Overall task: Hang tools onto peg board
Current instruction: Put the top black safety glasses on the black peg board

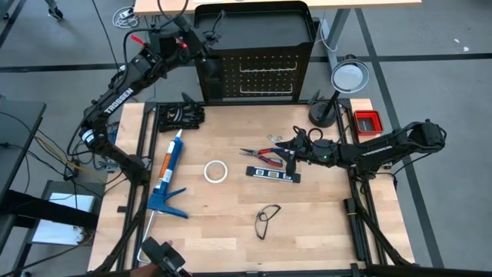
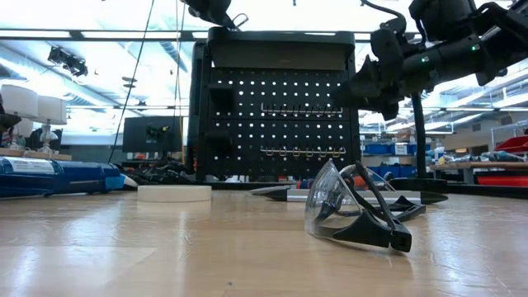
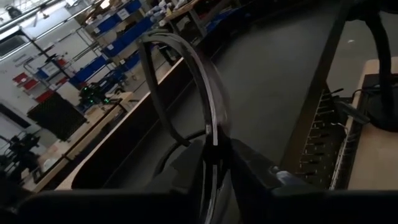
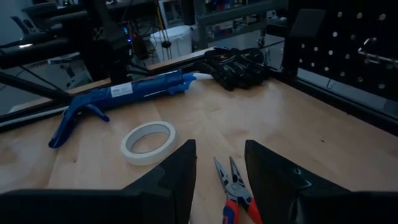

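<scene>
My left pincer [image 1: 206, 48] was up at the top left corner of the peg board [image 1: 265, 73], raised well above the tabletop [image 1: 231, 231]. In its wrist view a pair of safety glasses [image 3: 205, 106] stood between its fingers, the dark frame arching up out of the gap; I could not tell whether the fingers were clamped on it or slack around it. Just beside that pincer ran the board's rows of small hooks [image 1: 267, 69].

My right pincer [image 1: 286, 154] hung over the right part of the tabletop with its fingers parted and nothing between them. Directly beneath and ahead of it lay the red-handled pliers [image 4: 231, 186], jaws pointing away from it. Just past the pliers sat the white tape roll [image 4: 148, 140], flat on the wood. Close under the pincer, toward the tabletop's front edge, lay the black bar with pale windows [image 1: 271, 174]. Farther out, beyond the tape, the blue caulking gun [image 4: 118, 98] lay lengthwise, with black gloves [image 4: 239, 65] at its far end near the board's foot. A second pair of glasses [image 1: 266, 219] rested well apart from that pincer, toward the front edge. The round lamp [image 1: 347, 77] stood behind its arm.
</scene>
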